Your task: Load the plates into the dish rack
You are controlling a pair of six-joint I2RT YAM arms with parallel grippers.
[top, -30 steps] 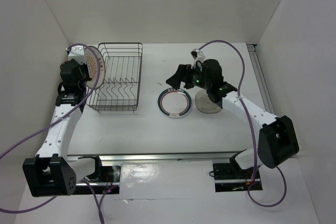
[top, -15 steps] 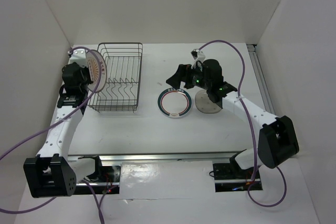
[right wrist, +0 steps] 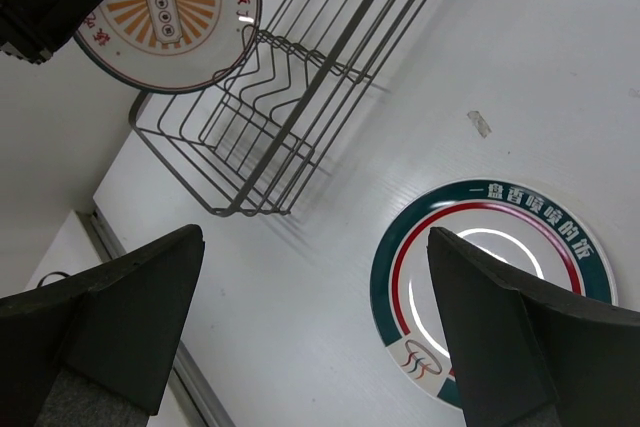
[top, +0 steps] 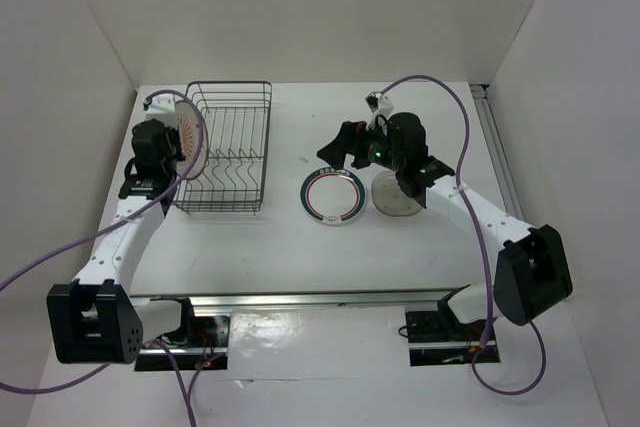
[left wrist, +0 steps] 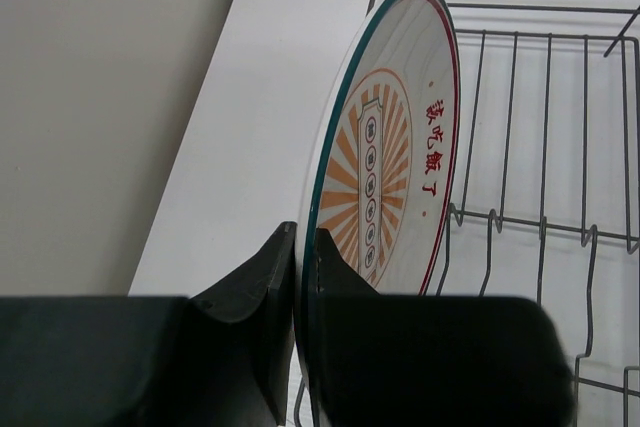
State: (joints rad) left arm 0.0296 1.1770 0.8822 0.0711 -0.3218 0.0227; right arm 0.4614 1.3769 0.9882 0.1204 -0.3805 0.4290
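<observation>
We hold the sunburst plate [left wrist: 385, 177] upright, left gripper [left wrist: 305, 247] pinching its edge, so it can slot into the rack [top: 232, 137]; right gripper [right wrist: 315, 247] hangs open, ready.

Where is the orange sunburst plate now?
The orange sunburst plate is on edge at the top view's left, pinched by fingers of the left gripper at the left wall of the dish rack.

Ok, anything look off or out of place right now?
Nothing stands out. The left gripper holds the sunburst plate upright by the rack; the rimmed plate and grey plate lie flat on the table.
</observation>
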